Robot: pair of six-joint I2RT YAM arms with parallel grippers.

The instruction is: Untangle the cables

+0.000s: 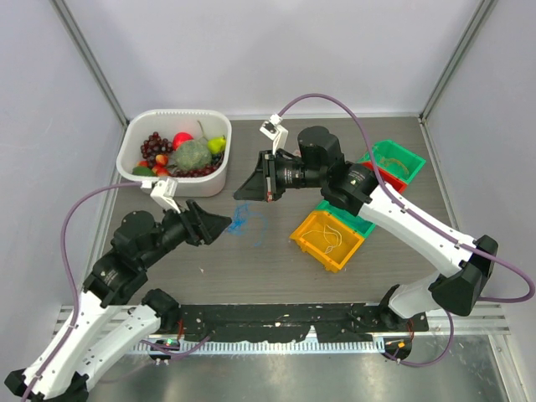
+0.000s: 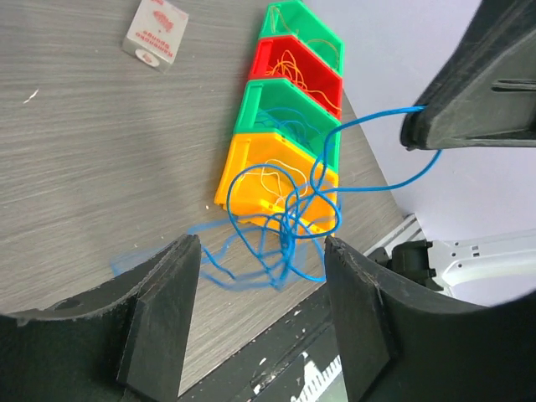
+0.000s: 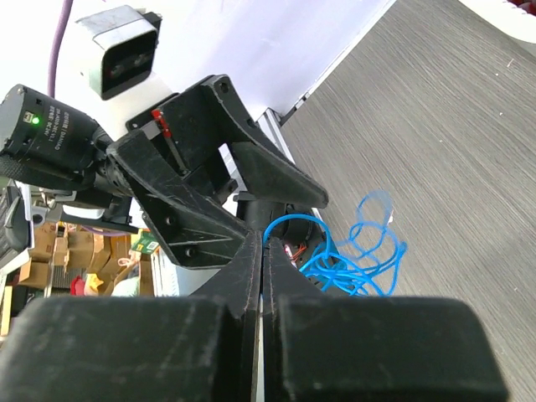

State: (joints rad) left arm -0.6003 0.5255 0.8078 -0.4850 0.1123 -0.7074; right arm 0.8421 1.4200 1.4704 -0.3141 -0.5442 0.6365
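A tangle of blue cable (image 1: 248,220) hangs in the air over mid-table, and one strand rises from it to my right gripper (image 1: 249,189). In the right wrist view that gripper (image 3: 261,241) is shut, a blue loop (image 3: 293,221) coming out at its tips. My left gripper (image 1: 219,224) stands open just left of the tangle. In the left wrist view the blue tangle (image 2: 285,230) hangs just beyond the left gripper (image 2: 261,247), and nothing sits between its spread fingers. A thin white cable (image 1: 332,238) lies in the orange bin (image 1: 311,241). Orange-yellow cables (image 2: 295,65) lie in the red bin (image 2: 270,52).
A row of bins runs at the right: orange, green (image 1: 356,223), red (image 1: 383,177), green (image 1: 408,153). A white tub of toy fruit (image 1: 134,151) stands at the back left. A small white card (image 2: 156,33) lies on the table. A black rail (image 1: 276,316) runs along the near edge.
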